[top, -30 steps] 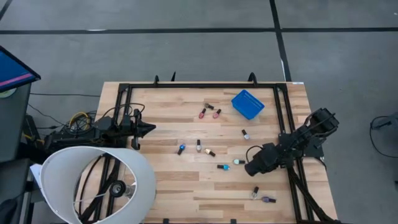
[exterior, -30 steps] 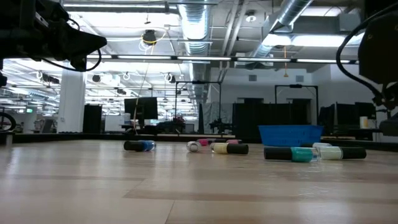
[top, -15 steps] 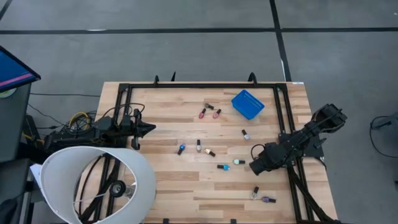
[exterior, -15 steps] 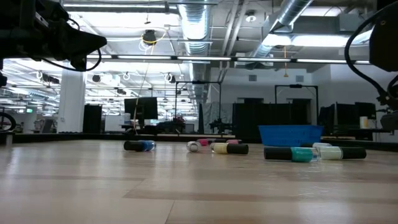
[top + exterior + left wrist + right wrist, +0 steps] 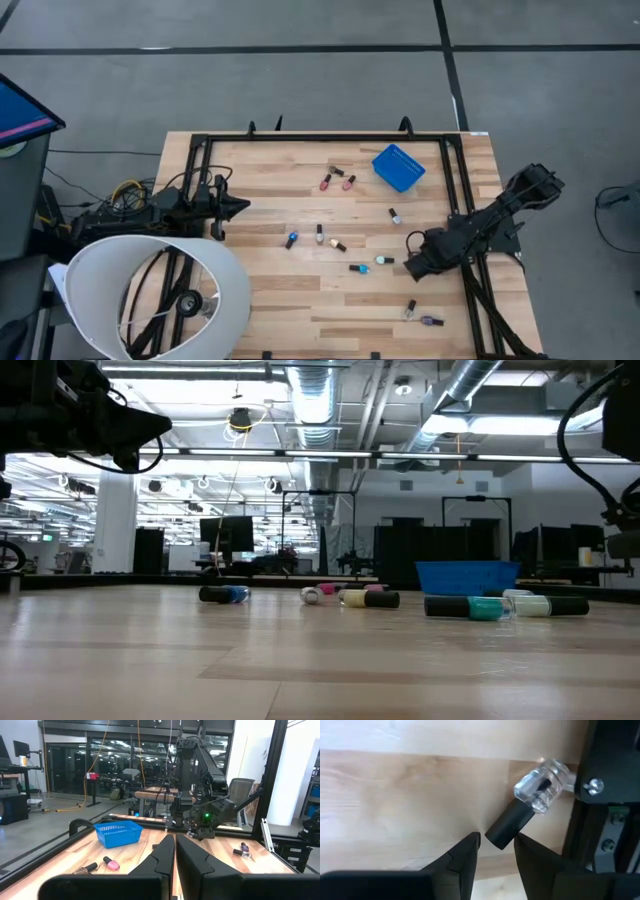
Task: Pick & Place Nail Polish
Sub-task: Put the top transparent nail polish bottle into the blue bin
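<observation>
The right gripper (image 5: 412, 268) hangs low over the table's (image 5: 270, 300) right side, its fingers (image 5: 465, 851) parted on either side of the dark cap of a clear nail polish bottle (image 5: 527, 812) lying flat on the wood, not yet closed on it. Other nail polish bottles (image 5: 340, 244) lie scattered across the middle of the table, several near the blue bin (image 5: 398, 167). The left gripper (image 5: 240, 207) waits at the table's left edge, fingers (image 5: 162, 857) pressed together.
</observation>
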Tool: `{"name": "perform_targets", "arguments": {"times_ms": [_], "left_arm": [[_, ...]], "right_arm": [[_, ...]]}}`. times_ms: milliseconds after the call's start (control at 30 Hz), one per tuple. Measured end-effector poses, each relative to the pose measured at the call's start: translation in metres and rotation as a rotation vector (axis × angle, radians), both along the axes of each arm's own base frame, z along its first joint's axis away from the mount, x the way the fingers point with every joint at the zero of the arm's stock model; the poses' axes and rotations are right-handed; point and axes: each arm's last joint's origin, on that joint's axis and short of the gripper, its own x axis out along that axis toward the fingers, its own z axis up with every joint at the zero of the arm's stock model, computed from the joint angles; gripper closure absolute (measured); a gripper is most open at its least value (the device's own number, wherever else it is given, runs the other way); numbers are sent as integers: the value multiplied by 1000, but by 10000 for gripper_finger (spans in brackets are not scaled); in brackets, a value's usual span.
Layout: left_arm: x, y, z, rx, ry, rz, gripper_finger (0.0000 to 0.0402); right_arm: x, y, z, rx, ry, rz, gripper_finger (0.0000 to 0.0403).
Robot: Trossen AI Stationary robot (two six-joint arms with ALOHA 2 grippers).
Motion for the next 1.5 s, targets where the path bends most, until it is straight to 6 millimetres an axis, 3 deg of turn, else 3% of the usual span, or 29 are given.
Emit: {"name": "perform_targets", "arguments": {"times_ms": [400, 567, 733, 833, 1000, 1167, 1500], "left_arm": [[0, 0, 0, 1, -4, 0, 390], [0, 0, 1, 1, -8, 0, 390], [0, 0, 1, 1, -8, 1, 390], [0, 0, 1, 1, -8, 0, 390], [0, 0, 1, 2, -10, 0, 390], [0, 0, 2, 2, -17, 0, 390], [0, 0, 2, 3, -25, 1, 390]], "right_arm": [[6, 1, 13, 54, -163, -6, 267], [10, 3, 31, 66, -198, 154, 260], [5, -1, 51, 44, -60, 368, 262], [-2, -10, 56, 24, 58, 403, 267], [1, -17, 56, 21, 70, 444, 265], [11, -19, 48, 15, 48, 345, 244], [22, 4, 34, -44, -79, -45, 187]]}}
